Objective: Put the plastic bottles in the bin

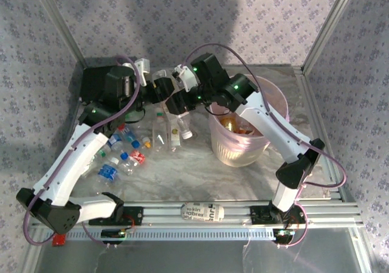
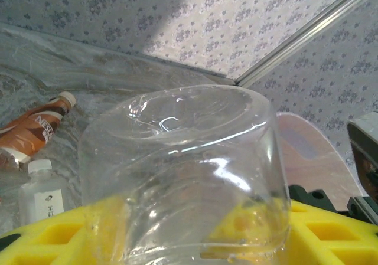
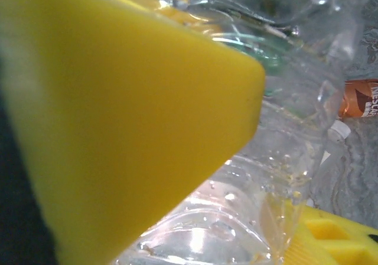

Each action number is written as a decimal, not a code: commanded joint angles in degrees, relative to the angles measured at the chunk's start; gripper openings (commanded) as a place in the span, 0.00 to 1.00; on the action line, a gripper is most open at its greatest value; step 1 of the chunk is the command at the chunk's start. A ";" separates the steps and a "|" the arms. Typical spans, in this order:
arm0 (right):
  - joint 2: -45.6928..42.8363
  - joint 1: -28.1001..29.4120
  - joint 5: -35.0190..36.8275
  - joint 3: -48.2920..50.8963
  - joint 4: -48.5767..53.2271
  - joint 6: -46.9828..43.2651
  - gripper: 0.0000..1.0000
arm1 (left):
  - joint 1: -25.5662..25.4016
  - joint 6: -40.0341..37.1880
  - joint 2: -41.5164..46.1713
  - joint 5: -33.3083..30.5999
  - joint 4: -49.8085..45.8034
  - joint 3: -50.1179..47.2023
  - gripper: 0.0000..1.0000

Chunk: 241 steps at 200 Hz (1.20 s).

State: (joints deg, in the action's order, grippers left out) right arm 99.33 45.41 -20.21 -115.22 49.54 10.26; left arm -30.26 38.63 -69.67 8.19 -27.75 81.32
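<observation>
My left gripper point(image 2: 189, 232) is shut on a clear plastic bottle point(image 2: 183, 159), held bottom-forward between its yellow fingers point(image 2: 53, 235). From above, this bottle point(image 1: 161, 82) hangs over the back of the table between the left gripper point(image 1: 152, 86) and the right gripper point(image 1: 172, 96). The right gripper point(image 3: 277, 176) has its yellow fingers point(image 3: 118, 117) closing around the same clear bottle point(image 3: 236, 218). Several more bottles point(image 1: 124, 157) lie on the table below and to the left. The pink bin point(image 1: 267, 103) stands to the right with some bottles inside.
A brown-labelled bottle point(image 2: 35, 129) and a white-capped bottle point(image 2: 41, 197) lie on the crinkled table cover. A black case point(image 1: 91, 81) sits in the back left corner. A printed strip point(image 1: 202, 211) rests on the front rail. Patterned walls close in the back and sides.
</observation>
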 commanded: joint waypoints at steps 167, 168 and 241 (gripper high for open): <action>-12.29 -23.29 8.10 -5.85 14.27 -7.15 0.54 | 0.24 -5.23 7.54 -14.51 -6.53 -9.70 1.00; -12.57 -23.29 8.08 -5.65 14.45 -7.30 0.54 | 0.27 -5.23 7.45 -14.51 -6.53 -9.83 1.00; -16.90 -28.72 6.69 9.23 18.43 -10.58 0.51 | 0.21 -4.80 1.46 -12.40 -6.70 -15.98 1.00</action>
State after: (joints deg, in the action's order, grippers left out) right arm 82.26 16.27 -12.80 -110.65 66.04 1.17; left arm -30.33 34.50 -67.00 -5.15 -33.50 66.81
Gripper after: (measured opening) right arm 0.518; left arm 0.997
